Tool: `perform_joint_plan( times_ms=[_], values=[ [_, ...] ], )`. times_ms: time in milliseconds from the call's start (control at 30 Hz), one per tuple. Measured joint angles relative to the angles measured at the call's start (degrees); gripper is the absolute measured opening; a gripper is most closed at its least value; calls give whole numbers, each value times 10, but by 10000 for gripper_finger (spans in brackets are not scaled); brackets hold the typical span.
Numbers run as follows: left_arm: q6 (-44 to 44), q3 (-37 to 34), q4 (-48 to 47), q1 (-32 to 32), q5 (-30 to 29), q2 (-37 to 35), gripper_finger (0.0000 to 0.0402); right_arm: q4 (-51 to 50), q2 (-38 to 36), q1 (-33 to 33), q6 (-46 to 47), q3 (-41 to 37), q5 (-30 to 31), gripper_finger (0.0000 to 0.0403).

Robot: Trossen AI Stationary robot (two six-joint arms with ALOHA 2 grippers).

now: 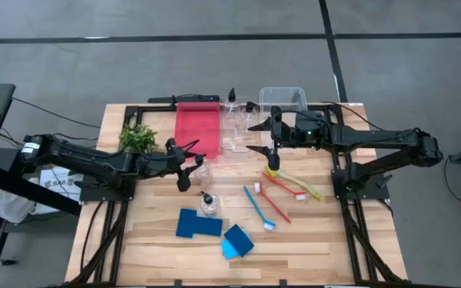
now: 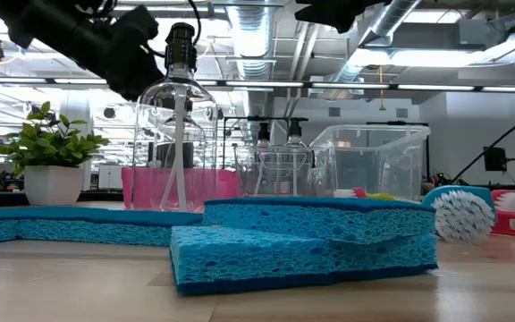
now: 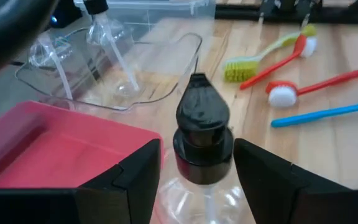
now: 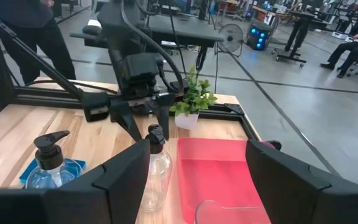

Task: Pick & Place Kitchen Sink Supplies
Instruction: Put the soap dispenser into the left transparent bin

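Progress looks partial. Left gripper, fingers half spread, straddles the black pump top of 1 small clear bottle just beside the flat red plastic bin, not yet closed on it. Another clear pump bottle stands mid-table; 2 more rest in the clear plastic bin. Dark blue and light blue sponges lie near the front edge. Right of these lie blue, red and yellow-green long-handled brushes. Right gripper hangs empty, half spread, in front of the clear bin.
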Motion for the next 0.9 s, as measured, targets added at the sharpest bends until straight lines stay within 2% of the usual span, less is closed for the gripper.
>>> perform_joint_plan(
  times_ms=[167,400,500,633,900],
  values=[
    [36,0,51,8,12,31,205,-4,0,0,0,0,0,260],
    [40,0,65,19,40,31,203,-16,0,0,2,0,0,260],
    [80,0,64,19,40,31,182,-21,0,0,10,0,0,260],
    [101,0,66,15,42,31,132,-21,0,2,15,0,0,260],
    [91,0,64,11,39,-11,133,-22,0,2,17,0,0,260]
  ],
)
